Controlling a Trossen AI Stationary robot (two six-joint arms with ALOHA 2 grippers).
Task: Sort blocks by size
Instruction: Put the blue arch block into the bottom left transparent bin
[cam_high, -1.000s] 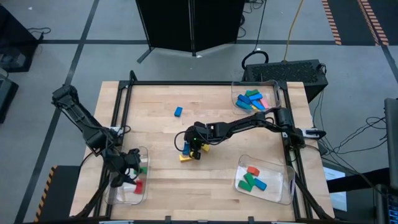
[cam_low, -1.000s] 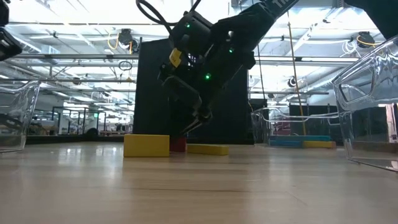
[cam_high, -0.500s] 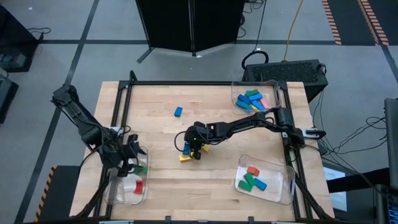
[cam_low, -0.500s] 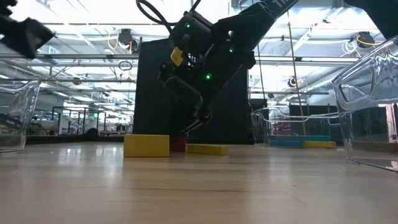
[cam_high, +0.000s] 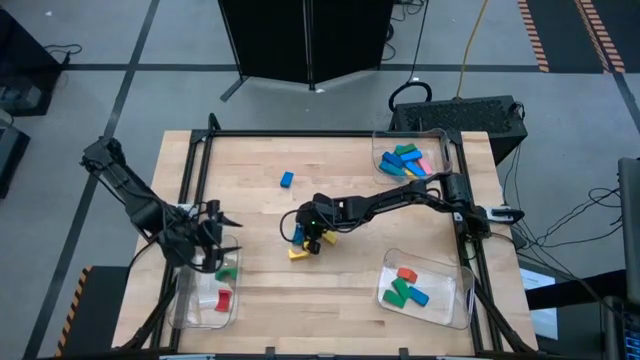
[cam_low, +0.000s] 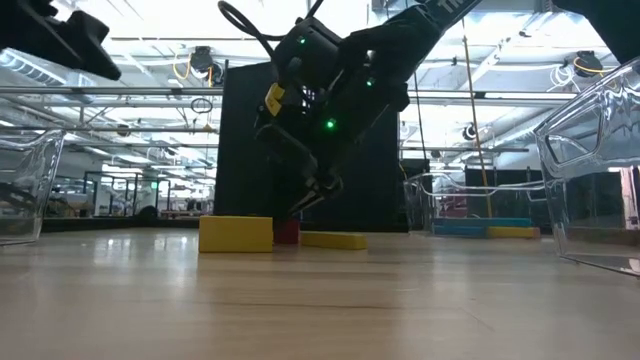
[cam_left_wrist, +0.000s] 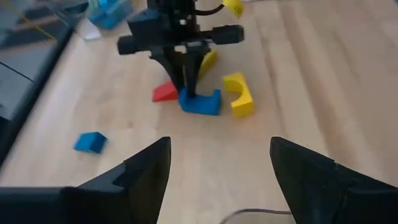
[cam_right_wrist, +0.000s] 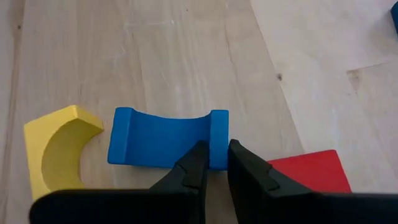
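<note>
A blue arched block (cam_right_wrist: 165, 140) lies flat at mid-table, between a yellow arched block (cam_right_wrist: 59, 149) and a red wedge (cam_right_wrist: 311, 171). A long yellow block (cam_left_wrist: 208, 62) lies just beyond them. My right gripper (cam_right_wrist: 214, 155) is closed and grips one end of the blue block. A small blue block (cam_high: 287, 179) lies alone toward the far edge. My left gripper (cam_left_wrist: 217, 168) hangs open and holds nothing. It is raised above the near-left tray (cam_high: 205, 300) and faces the cluster. My right gripper's fingertips (cam_left_wrist: 186, 87) grip the blue arched block by one end post (cam_right_wrist: 219, 127). They slant down on it from above, from the table's right side. The block lies flat on the table.
The near-left clear tray holds a green and a red block. A far-right tray (cam_high: 440, 150) holds blue, green, pink and yellow blocks. A near-right tray (cam_high: 445, 275) holds red, green and blue ones. Bare wood lies between the cluster and the trays.
My left gripper has risen out of the near-left tray and gone a little toward the far edge. It has rolled and tipped up until it faces the middle of the table, staying open. The blocks have not moved.
</note>
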